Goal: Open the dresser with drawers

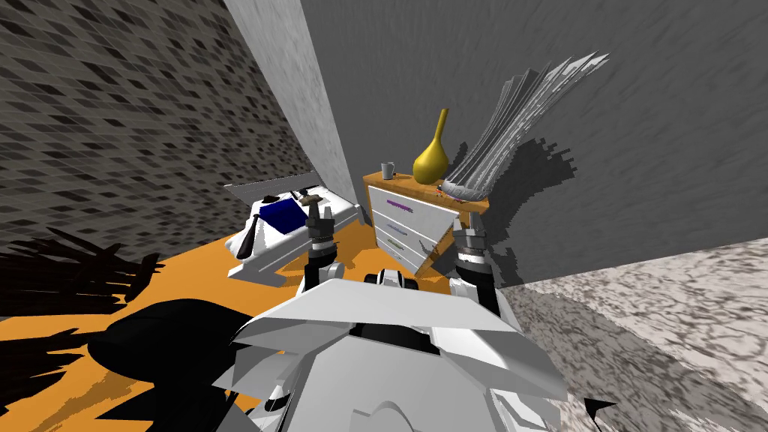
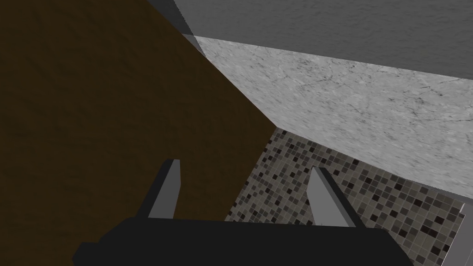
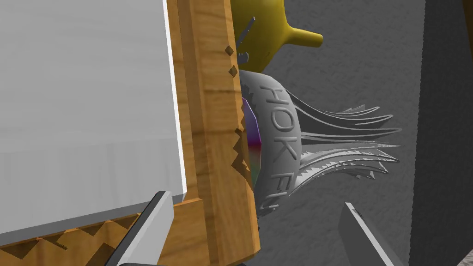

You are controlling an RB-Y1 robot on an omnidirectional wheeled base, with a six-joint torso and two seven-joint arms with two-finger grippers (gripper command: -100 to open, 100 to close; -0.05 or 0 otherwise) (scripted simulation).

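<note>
right gripper (image 3: 255,201), fingers apart, sits at the wooden front corner of the dresser (image 3: 208,115), beside a white drawer front (image 3: 83,101), likely lining up a pull. a lettered grey pot (image 3: 277,138) stands at the dresser top's corner just beyond. left gripper (image 2: 245,166), also spread, hangs idle.

Raised letters "HOK" along the side of the grey pot (image 3: 277,131) atop the dresser (image 3: 208,115), further letters unclear
</note>
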